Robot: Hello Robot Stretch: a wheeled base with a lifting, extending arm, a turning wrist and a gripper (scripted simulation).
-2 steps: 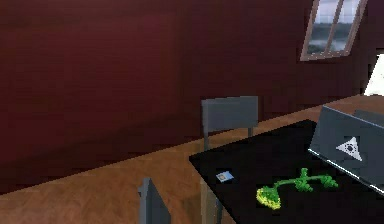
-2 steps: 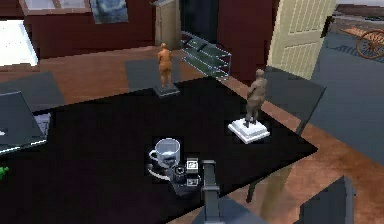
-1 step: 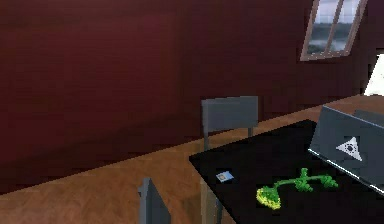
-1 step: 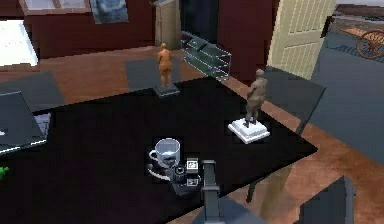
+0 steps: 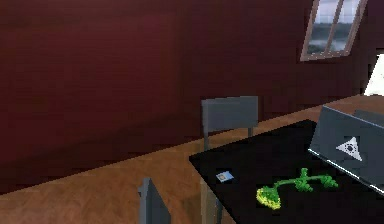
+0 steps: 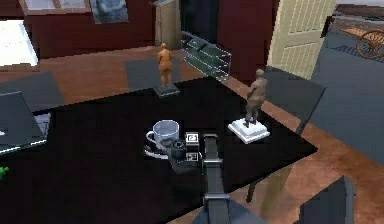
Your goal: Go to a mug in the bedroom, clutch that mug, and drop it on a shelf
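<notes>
Brown statue [image 6: 256, 98] stands near mug [image 6: 163, 134]; bare tabletop [image 6: 100, 150] betw mug & laptop [image 6: 15, 120].

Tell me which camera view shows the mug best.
The arm side view: the white mug stands on the black table by the gripper. The forward view takes in the table's end with a laptop and a green object.

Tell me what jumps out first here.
Two statues stand on the black table: an orange statue at its far edge, a brown statue on a white base nearer. A white mug stands near the pincer; the forward view has a bright green thing on the table.
</notes>
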